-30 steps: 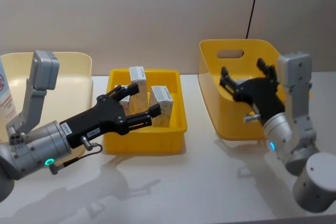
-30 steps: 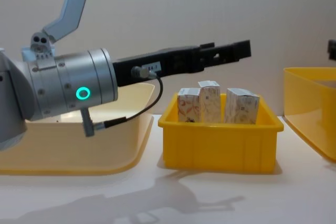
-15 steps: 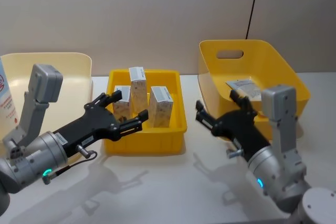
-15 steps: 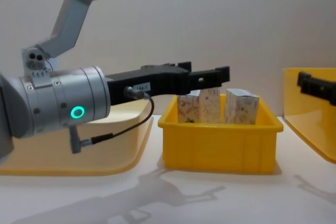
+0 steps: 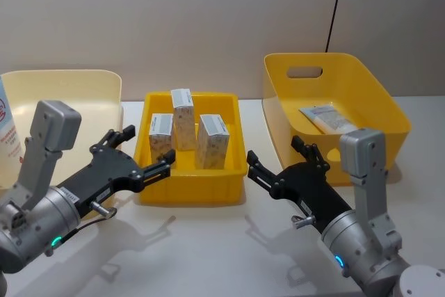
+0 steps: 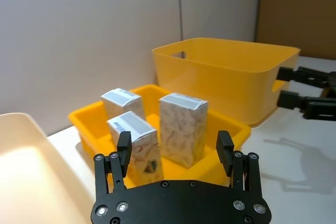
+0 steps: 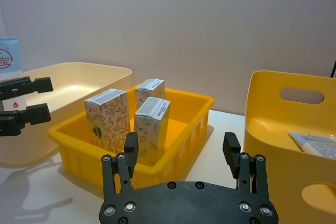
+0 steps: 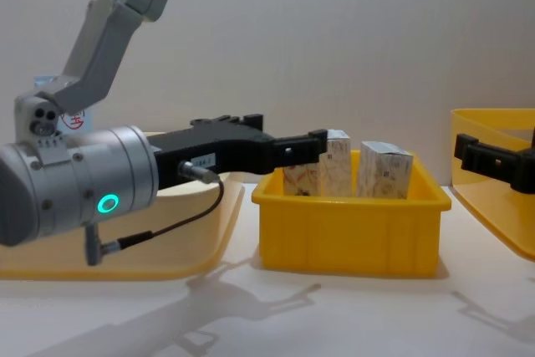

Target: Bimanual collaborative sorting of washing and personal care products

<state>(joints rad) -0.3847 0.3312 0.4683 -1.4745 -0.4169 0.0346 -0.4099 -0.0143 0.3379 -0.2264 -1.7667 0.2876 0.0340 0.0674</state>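
Head view: three upright matte cardboard cartons point(image 5: 185, 129) stand in a shallow, glossy yellow plastic tray point(image 5: 191, 195) on a pale tabletop point(image 5: 208, 255) before a beige wall point(image 5: 208, 19). The left gripper point(image 5: 147, 149) hovers left of the tray and the right gripper point(image 5: 273, 151) right of it, both spread wide and empty. A pale-blue tube point(image 5: 325, 117) lies in the deep handled bin point(image 5: 334, 67) right of the tray.

Left wrist view: orange squiggle print covers the cartons.

Right wrist view: a second tube point(image 7: 9, 59) stands in the cream tub point(image 7: 113, 74) left of the tray.

Chest view: the left gripper reaches above the tray's left rim.

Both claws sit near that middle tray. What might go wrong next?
The three cartons stand upright and close together in the tray, so grabbing one may tip a neighbour. The left gripper and right gripper, both open, sit on either side of the tray; reaching in together, they might collide.
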